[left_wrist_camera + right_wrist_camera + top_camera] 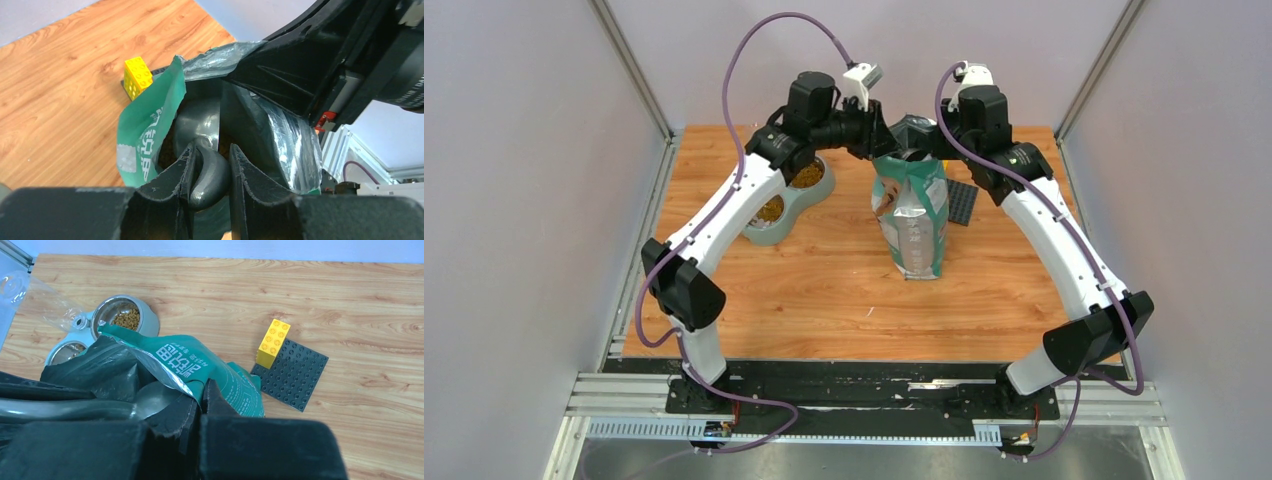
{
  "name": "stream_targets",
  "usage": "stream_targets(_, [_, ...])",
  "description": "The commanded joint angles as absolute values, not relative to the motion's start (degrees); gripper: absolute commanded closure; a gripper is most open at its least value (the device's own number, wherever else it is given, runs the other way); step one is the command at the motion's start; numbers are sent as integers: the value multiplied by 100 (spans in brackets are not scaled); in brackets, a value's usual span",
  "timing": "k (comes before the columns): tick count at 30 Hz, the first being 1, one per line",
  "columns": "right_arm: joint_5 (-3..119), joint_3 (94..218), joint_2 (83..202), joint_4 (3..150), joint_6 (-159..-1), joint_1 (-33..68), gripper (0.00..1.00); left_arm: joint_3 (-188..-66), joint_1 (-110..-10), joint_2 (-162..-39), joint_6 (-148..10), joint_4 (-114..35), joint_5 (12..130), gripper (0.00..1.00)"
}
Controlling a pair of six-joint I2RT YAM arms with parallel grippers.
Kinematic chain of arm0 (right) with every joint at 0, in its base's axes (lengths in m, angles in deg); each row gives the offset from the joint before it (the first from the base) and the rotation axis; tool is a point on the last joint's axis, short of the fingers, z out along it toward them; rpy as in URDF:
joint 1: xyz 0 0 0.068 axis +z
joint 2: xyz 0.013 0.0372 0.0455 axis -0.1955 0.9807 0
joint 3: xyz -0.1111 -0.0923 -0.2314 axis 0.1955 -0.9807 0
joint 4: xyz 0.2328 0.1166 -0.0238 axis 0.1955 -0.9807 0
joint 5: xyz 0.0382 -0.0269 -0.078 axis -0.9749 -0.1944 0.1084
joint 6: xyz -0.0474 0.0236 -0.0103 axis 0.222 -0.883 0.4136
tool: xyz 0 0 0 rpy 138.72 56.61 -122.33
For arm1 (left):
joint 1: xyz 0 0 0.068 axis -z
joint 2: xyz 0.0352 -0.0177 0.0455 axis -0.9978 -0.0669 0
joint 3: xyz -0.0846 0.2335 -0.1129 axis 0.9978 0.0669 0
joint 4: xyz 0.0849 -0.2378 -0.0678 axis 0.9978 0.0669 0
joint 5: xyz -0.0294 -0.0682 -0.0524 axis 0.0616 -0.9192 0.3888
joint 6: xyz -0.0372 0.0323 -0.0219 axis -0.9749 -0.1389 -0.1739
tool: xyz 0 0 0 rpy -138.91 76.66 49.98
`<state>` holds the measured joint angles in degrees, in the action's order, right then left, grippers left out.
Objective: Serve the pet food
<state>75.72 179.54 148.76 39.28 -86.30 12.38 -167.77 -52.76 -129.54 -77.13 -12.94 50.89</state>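
Observation:
The green-and-white bag [911,215] stands upright mid-table with its top open. My left gripper [212,150] is shut on the handle of the grey scoop [210,172]. The scoop's bowl [197,120] reaches down inside the bag. My right gripper [202,385] is shut on the bag's rim [175,357] and holds the mouth open. Brown pet food [125,319] lies in the far cup of the grey double bowl [150,325]. In the top view both cups hold pet food [807,176]. Any pet food inside the bag is mostly hidden.
A dark studded baseplate [292,375] with a yellow brick [272,342] on its corner lies just right of the bag. The double bowl [764,233] sits left of the bag, partly under my left arm. Walls close in the table on three sides.

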Motion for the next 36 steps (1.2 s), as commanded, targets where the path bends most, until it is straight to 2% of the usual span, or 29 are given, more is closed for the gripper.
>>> stream_targets(1, [7631,18094,14730,4478,-8505,1276,100,-17068,-5197,-13088,-7300,-1295,5561,100])
stream_targets(12, [7603,18122,14815,4513,-8428,1289,100,-17332,-5100,-13764,-7148,-567,5632,100])
stream_targets(18, [7639,18105,14811,4531,-8398,1289,100,-17895,-5105,-14103,-7541,157,5208,100])
stream_targets(21, [7660,18097,14815,4540,-8388,1290,100,-18040,-5192,-14141,-7910,192,4623,100])
stream_targets(24, [7691,18096,14815,4545,-8373,1289,100,-17853,-5478,-14023,-8814,-341,3769,100])
stream_targets(36, [7872,18057,14776,4605,-8362,1285,100,-16976,-6160,-13272,-11308,-2296,2621,100])
